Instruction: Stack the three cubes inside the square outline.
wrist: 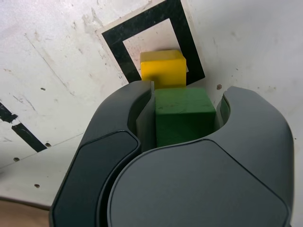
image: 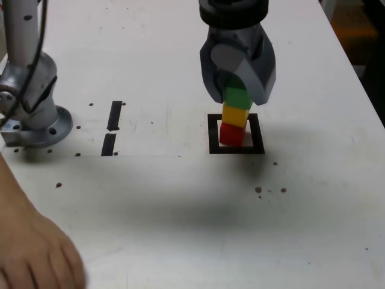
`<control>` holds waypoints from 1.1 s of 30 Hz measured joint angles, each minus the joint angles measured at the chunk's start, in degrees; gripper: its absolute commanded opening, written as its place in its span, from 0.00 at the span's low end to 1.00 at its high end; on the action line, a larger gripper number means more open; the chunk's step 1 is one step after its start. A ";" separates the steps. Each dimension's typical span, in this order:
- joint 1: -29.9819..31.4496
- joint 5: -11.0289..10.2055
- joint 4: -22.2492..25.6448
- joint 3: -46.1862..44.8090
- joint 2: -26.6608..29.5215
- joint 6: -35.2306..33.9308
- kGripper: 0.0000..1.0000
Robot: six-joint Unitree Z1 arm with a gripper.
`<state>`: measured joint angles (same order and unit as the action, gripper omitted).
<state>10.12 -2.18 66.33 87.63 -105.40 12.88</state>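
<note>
Three cubes stand in one tower inside the square outline (image: 236, 149): red cube (image: 231, 133) at the bottom, yellow cube (image: 235, 114) in the middle, green cube (image: 236, 96) on top. My gripper (image: 239, 90) hangs straight over the tower, shut on the green cube, which rests on the yellow one. In the wrist view the green cube (wrist: 184, 116) sits between the dark jaws of the gripper (wrist: 187, 94), with the yellow cube (wrist: 162, 68) and the outline's black tape (wrist: 118, 54) beyond it. The red cube is hidden there.
The arm's metal base (image: 33, 114) stands at the exterior view's left. Two short black bars (image: 114, 114) lie between it and the outline. A person's hand (image: 30, 253) rests at the lower left corner. The table edge (image: 361, 90) runs along the right.
</note>
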 measured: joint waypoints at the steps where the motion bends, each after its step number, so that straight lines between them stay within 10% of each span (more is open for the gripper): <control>1: -0.11 0.01 -0.08 -0.07 -0.03 0.05 0.09; 33: -1.18 1.56 -0.87 -2.39 -0.79 0.92 0.86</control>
<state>8.94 -0.62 65.46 85.24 -106.19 13.81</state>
